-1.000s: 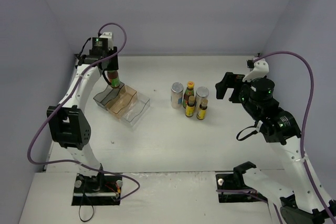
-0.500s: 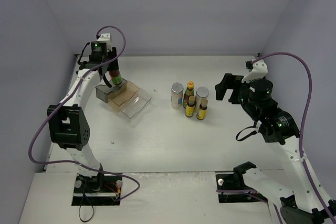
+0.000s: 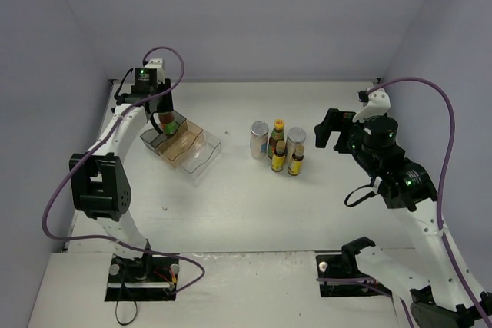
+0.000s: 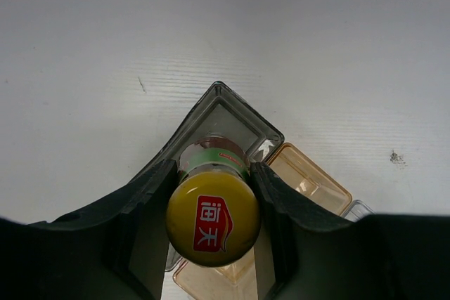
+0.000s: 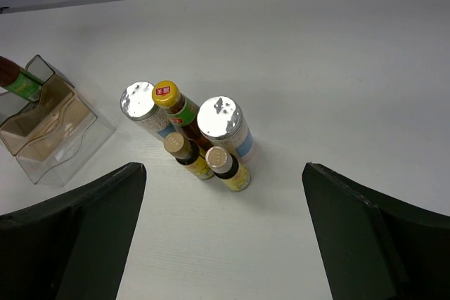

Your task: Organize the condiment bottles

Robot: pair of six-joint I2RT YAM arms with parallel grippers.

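Left gripper (image 4: 213, 191) pinching the yellow-capped sauce bottle (image 4: 213, 226), long axis upright; grey rack compartment (image 4: 223, 114) straight below it, bottle base hidden. Right gripper (image 5: 221, 173) spread, empty, facing the other three bottles (image 5: 221, 119) and two cans.

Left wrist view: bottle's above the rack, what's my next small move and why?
Probably ease the left pincer straight down: it grips the yellow-capped sauce bottle over the rack's grey end compartment, and its base isn't visibly seated, so releasing now might tip it.
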